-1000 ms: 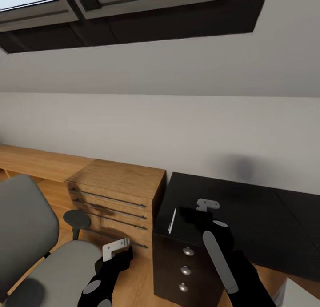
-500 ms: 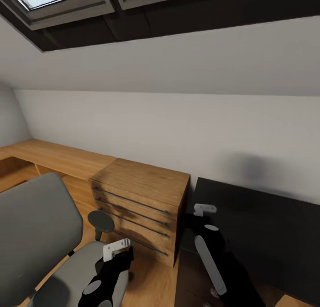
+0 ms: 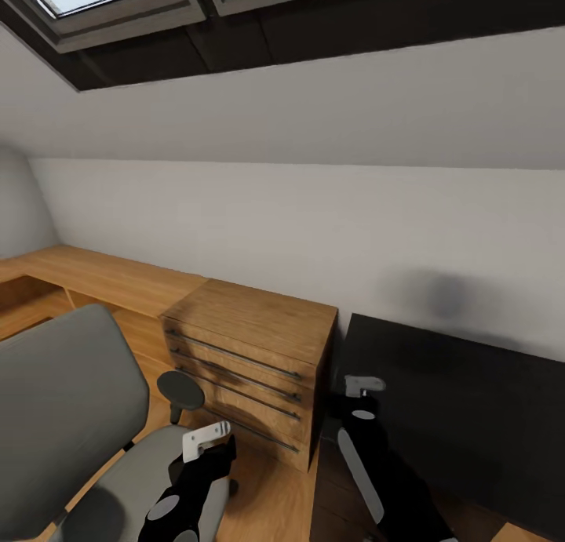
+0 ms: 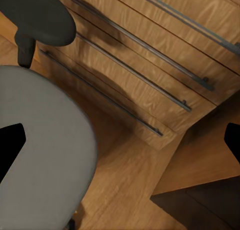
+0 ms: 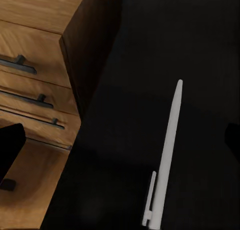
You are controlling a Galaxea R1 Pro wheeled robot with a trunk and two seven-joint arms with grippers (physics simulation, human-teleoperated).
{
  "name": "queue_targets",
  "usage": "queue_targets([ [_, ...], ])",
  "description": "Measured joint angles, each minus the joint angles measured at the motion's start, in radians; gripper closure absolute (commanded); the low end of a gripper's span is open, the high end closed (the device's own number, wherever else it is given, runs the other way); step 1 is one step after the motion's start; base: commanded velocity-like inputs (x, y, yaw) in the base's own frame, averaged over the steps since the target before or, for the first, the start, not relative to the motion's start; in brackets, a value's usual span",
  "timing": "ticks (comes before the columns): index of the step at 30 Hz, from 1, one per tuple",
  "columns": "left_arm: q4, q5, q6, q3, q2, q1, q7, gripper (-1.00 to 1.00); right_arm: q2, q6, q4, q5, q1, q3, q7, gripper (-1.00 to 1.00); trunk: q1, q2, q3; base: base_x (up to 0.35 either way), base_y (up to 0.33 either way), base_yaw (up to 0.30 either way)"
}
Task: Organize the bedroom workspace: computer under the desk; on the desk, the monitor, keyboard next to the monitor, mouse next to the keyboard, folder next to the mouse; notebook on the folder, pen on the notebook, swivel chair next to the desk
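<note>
item: pen (image 5: 165, 155), white, lying flat on the black desk (image 3: 463, 401) near its cabinet-side end. long axis runs lengthwise along the right gripper (image 3: 355, 384), directly beneath it; jaws spread, empty. left gripper (image 3: 205, 440) over the chair (image 3: 63, 401), farther off, spread.

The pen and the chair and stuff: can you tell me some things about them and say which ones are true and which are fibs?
1. The white pen lies on the black desk. True.
2. The swivel chair has a red seat. False: its seat is grey.
3. The wood cabinet stands beside the desk. True.
4. The right gripper is holding the pen. False: the pen lies flat on the desk, untouched.
5. A blue folder sits on the chair seat. False: the visible part of the seat is bare.
</note>
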State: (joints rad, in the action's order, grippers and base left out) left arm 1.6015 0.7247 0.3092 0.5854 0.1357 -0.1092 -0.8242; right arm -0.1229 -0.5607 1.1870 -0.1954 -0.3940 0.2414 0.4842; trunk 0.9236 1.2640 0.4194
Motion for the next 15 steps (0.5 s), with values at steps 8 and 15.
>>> queue_targets([
  [8, 0.0, 0.0, 0.0, 0.01, 0.0, 0.0, 0.0, -1.0, 0.001, 0.003, -0.219, -0.005, -0.108, -0.038, 0.001, -1.0, 0.0, 0.0, 0.0, 0.0, 0.0, 0.0],
  [15, 0.0, 0.0, 0.0, 0.015, -0.001, 0.0, 0.0, -1.0, 0.001, 0.011, -0.332, -0.007, -0.169, -0.057, 0.001, -1.0, 0.0, 0.0, 0.0, 0.0, 0.0, 0.0],
])
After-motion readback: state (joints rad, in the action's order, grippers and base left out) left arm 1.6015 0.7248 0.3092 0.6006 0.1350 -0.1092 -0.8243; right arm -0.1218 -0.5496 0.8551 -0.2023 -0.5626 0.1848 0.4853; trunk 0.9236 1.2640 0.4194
